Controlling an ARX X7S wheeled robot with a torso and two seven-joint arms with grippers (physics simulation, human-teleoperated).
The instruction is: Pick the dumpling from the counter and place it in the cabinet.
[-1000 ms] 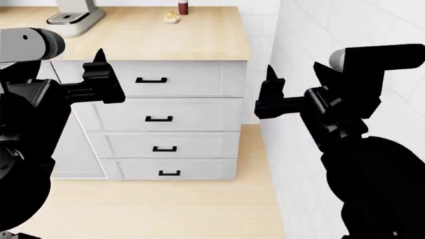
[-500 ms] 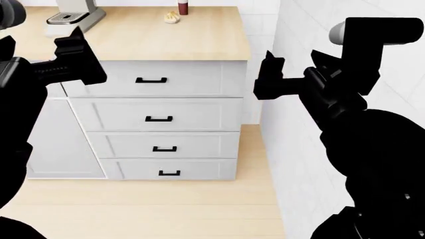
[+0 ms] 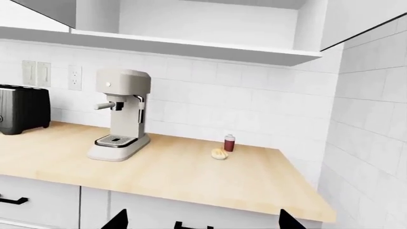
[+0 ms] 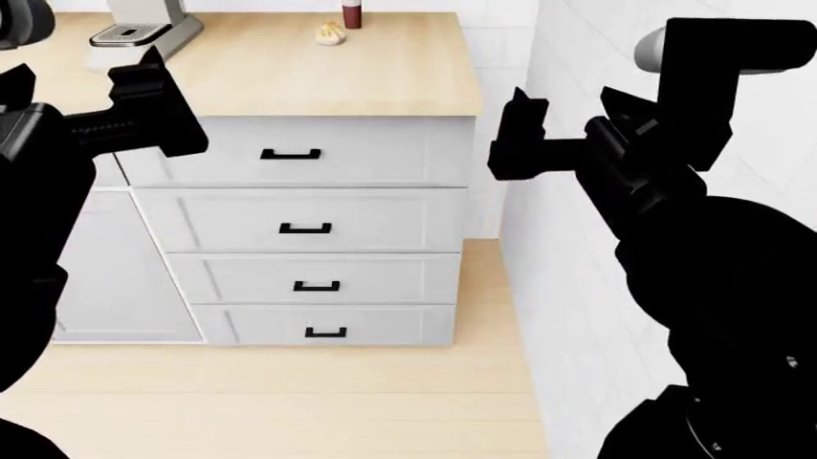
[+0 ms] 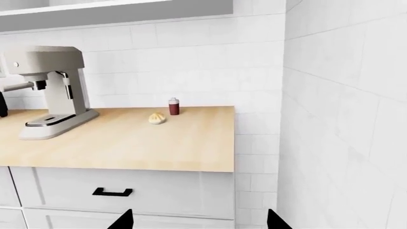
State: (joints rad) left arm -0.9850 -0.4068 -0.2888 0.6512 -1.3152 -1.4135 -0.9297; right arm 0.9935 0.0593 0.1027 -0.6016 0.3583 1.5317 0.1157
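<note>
Dumpling [image 3: 219,153] sits at the back of the table [image 3: 190,174], near the tiled wall, just beside a dark-red bottle [image 3: 229,142] and well apart from the coffee machine [image 3: 119,114]; likely risk: reaching that far back, a fingertip clips the bottle and topples it, or nudges the round bun away. Both arms hang short of the table edge, left pincer [image 4: 134,100] and right pincer [image 4: 518,134] each spread and empty. Light-wood top over white drawers [image 4: 300,229], toaster [image 3: 22,109] at the far end, open cabinet shelf [image 3: 190,47] above, side wall tight on the right, cramping that arm
</note>
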